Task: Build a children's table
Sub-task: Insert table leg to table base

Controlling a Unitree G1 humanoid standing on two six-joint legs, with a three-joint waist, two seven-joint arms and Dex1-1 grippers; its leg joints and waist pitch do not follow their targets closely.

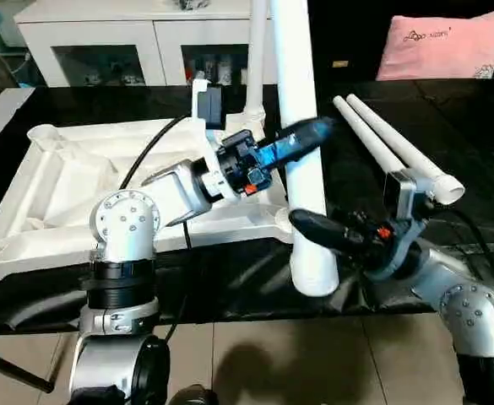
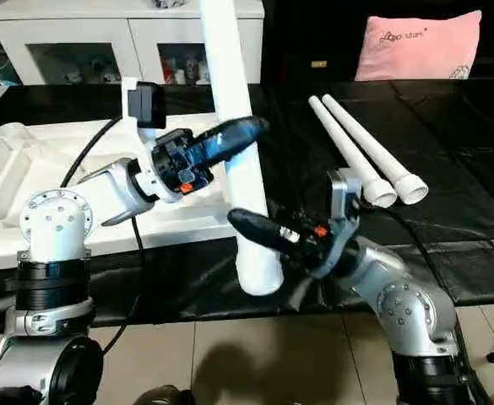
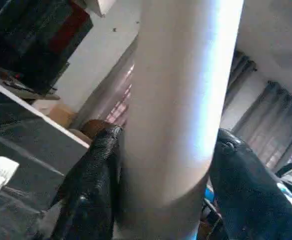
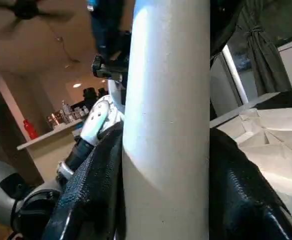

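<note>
While clamped by right tool (image 2: pixel 259 228) low and left tool (image 2: pixel 230 135) higher, upright leg (image 2: pixel 247 169): slip or tilt possible; tabletop (image 2: pixel 27 181) socket missed.

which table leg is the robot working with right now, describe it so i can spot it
Start at the white plastic ribbed tabletop lying upside down on the black surface. At its near right corner, one long white tube leg stands nearly upright, clamped between the left claw and right claw. The two spare white legs lie flat.
</note>
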